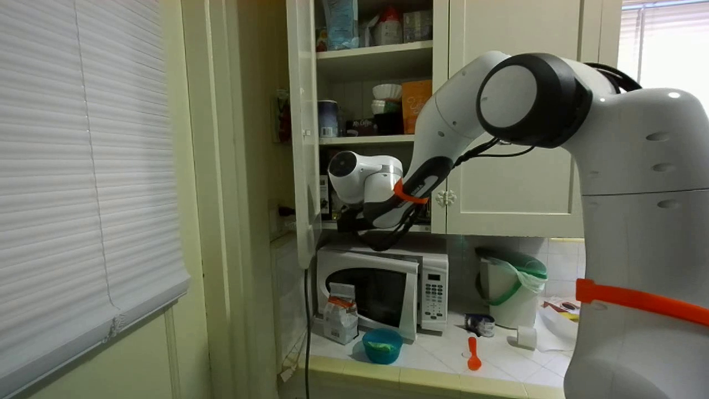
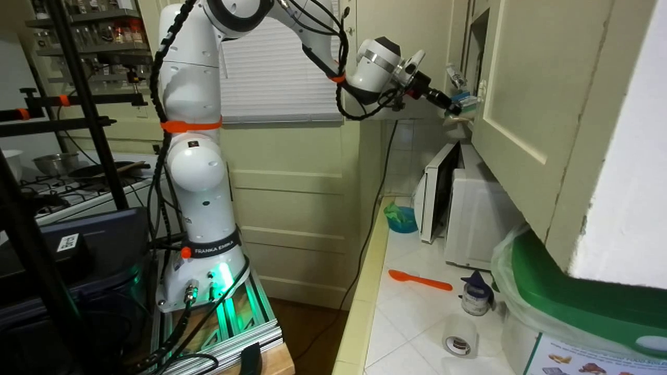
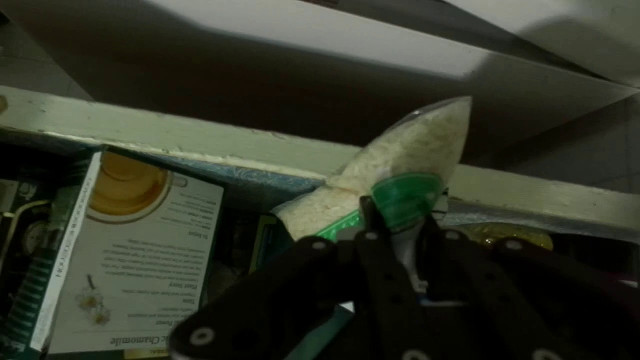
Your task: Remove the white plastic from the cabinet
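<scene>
The cream cabinet (image 1: 440, 111) stands open, its narrow shelves crowded with containers; its front also shows in an exterior view (image 2: 542, 78). The white plastic appears to be a clear bag (image 3: 420, 145) of pale grains with a green label. In the wrist view it juts out past the cabinet's lowest shelf edge (image 3: 150, 125). My gripper (image 3: 400, 215) has its fingers close together with part of the bag pinched between them. In an exterior view the gripper (image 2: 454, 108) is at the lowest shelf with the pale bag (image 2: 456, 120) just below its tips. The bag's rear part is hidden by the fingers.
A chamomile tea box (image 3: 165, 250) stands on the shelf beside the gripper. The open cabinet door (image 1: 304, 138) flanks the arm. A white microwave (image 1: 433, 310) with its door ajar sits below. A blue bowl (image 1: 382, 349) and orange spoon (image 1: 473, 354) lie on the counter.
</scene>
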